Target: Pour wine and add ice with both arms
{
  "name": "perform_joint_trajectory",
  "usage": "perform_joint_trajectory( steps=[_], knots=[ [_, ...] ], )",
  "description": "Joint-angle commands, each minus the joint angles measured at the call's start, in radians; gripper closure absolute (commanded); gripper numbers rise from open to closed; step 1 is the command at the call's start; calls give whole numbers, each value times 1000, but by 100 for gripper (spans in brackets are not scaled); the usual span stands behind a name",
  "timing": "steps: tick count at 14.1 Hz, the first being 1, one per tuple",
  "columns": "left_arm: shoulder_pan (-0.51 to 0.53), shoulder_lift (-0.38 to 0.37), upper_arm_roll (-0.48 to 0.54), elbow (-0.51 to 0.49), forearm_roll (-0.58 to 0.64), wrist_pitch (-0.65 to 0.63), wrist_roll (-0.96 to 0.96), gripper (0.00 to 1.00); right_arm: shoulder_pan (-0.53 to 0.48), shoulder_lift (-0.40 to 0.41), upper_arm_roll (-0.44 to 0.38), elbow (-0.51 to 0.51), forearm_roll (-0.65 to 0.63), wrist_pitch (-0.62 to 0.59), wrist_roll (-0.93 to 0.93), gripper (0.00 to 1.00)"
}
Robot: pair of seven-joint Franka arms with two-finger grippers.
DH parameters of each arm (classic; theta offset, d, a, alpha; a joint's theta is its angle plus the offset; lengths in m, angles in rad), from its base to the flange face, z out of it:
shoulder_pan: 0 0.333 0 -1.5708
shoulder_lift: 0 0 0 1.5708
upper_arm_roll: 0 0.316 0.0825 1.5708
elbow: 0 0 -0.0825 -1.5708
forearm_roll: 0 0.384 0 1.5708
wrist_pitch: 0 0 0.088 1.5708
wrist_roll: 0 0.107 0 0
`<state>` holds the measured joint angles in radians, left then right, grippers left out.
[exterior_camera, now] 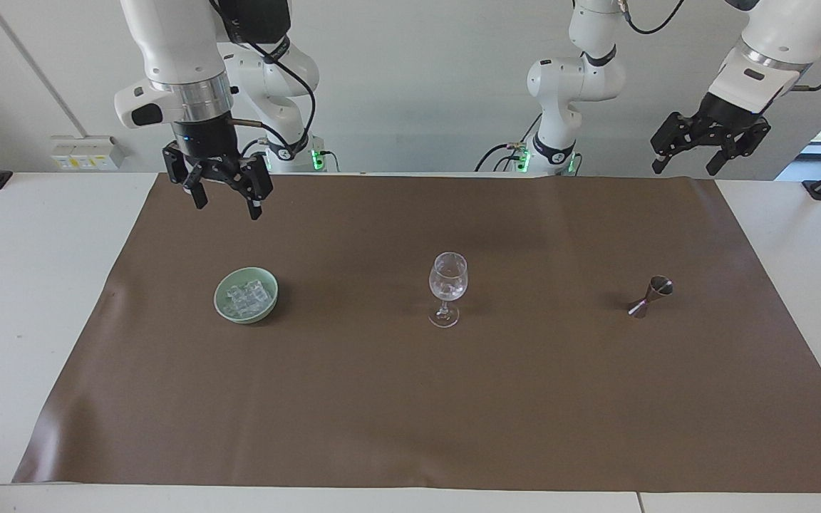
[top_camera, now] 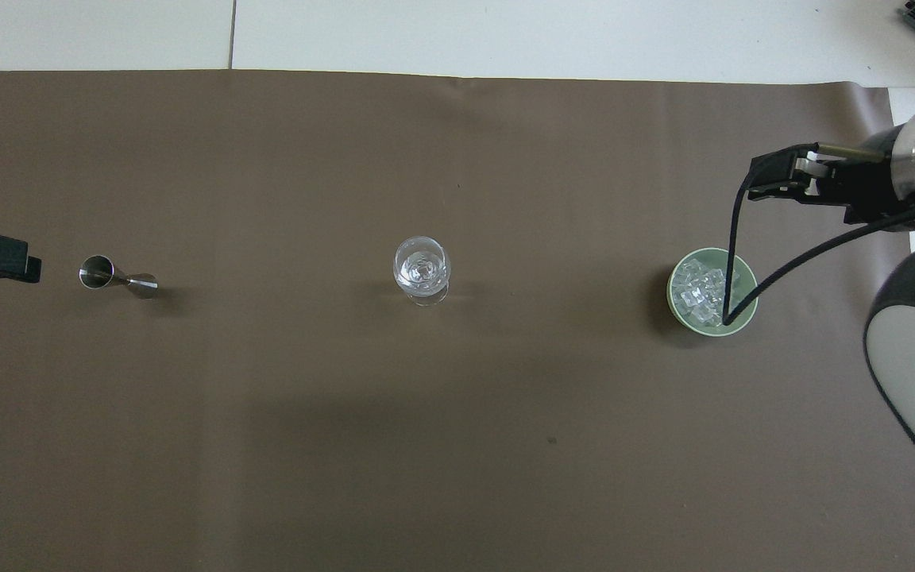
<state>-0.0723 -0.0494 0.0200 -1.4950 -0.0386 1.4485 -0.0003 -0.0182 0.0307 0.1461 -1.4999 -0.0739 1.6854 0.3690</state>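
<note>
A stemmed wine glass (exterior_camera: 447, 285) (top_camera: 422, 270) stands upright mid-mat with something clear in its bowl. The ice (exterior_camera: 245, 297) (top_camera: 700, 287) is a heap of clear cubes in a pale green bowl (exterior_camera: 269, 302) (top_camera: 750, 295) toward the right arm's end. A small metal jigger (exterior_camera: 651, 294) (top_camera: 116, 276) stands toward the left arm's end. My right gripper (exterior_camera: 228, 208) hangs open and empty, high over its own end of the mat, apart from the bowl. Raised over its own end of the table, my left gripper (exterior_camera: 685, 168) is open and holds nothing.
A brown mat (exterior_camera: 410, 413) (top_camera: 267, 437) covers most of the white table (exterior_camera: 33, 285). The right arm's black cable (top_camera: 731, 262) hangs across the bowl in the overhead view. Black clamps sit at both ends of the table.
</note>
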Motion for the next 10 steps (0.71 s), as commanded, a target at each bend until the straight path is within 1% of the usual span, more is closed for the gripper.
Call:
perform_joint_trajectory(
  steps=[1, 2, 4, 6, 8, 10],
  knots=[
    [-3, -10, 8, -10, -9, -13, 5, 0, 1, -29, -39, -8, 23, -53, -83, 0],
    [-3, -12, 8, -10, -9, -13, 6, 0, -2, -34, -49, -8, 34, -70, -111, 0],
    [-3, -10, 8, -10, -9, -13, 6, 0, -2, -61, -114, -10, 95, -95, -194, 0],
    [-3, -10, 8, -10, -9, -13, 6, 0, -2, -67, -146, -11, 102, -125, -258, 0],
    [-3, -10, 8, -10, -9, -13, 6, 0, 1, -80, -174, -22, 103, -132, -307, 0],
    [-3, -10, 8, -10, -9, -13, 6, 0, 7, -86, -201, -28, 103, -186, -343, 0]
  ],
)
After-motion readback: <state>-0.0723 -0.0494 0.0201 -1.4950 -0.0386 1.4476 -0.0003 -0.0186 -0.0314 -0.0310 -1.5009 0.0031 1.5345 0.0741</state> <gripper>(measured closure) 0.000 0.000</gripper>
